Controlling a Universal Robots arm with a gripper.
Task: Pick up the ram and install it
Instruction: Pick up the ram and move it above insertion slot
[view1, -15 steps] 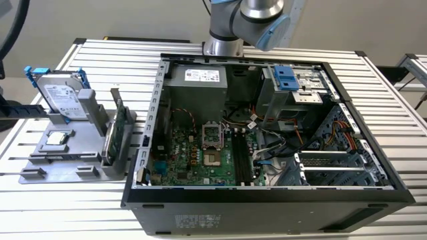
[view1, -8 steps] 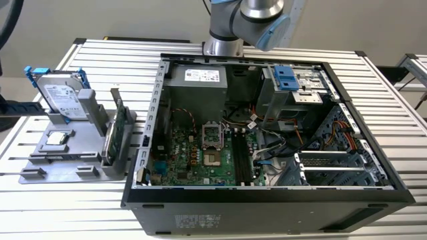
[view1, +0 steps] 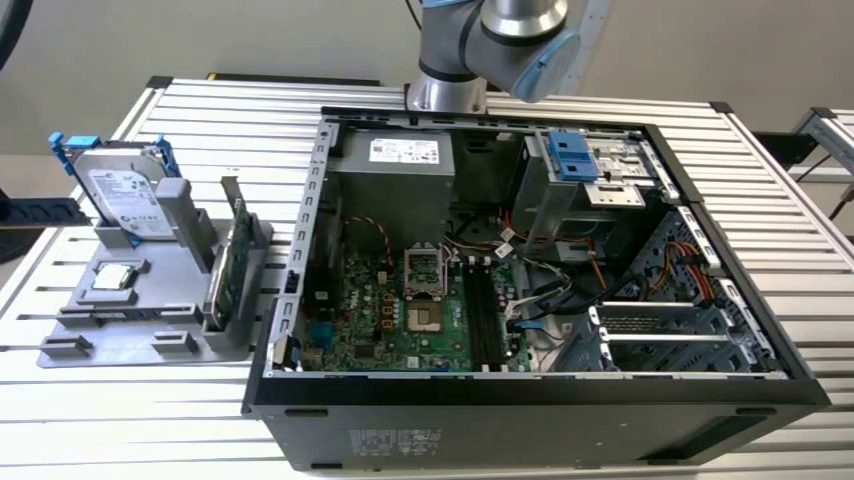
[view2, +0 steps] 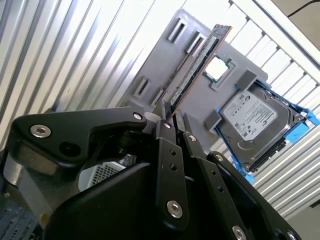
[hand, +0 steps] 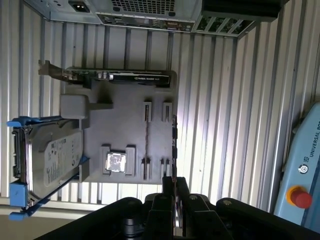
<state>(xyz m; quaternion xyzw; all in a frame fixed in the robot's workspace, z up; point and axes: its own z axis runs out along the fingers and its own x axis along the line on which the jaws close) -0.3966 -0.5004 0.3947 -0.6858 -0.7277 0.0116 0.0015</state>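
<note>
A grey moulded tray (view1: 134, 310) sat on the table (view1: 227, 110) at the exterior view's left, beside an open black computer case (view1: 534, 400). The tray held a silver hard drive (view1: 127, 195) in blue plastic rails, propped on edge, a small square processor chip (view1: 116, 277) lying flat in a pocket, and a green circuit card (view1: 238, 265) standing on its long edge. Inside the case lay a green motherboard (view1: 387, 310), bundled cables and metal drive bays.

In both wrist views the tool (view2: 172, 120) had its black fingers pressed together on one end of the ram (view2: 197, 62). The ram was seen edge-on as a long thin strip, lifted clear above the tray (hand: 125, 130). From above, the ram (hand: 173, 145) ran out from the tool (hand: 174, 187) over the tray's edge, near narrow upright slots.

The table was ribbed silver metal, made of long parallel slats that caught bright glare. A plain pale wall (view1: 267, 40) stood behind it. A light blue box with a red button (hand: 300, 197) rested on the table.
</note>
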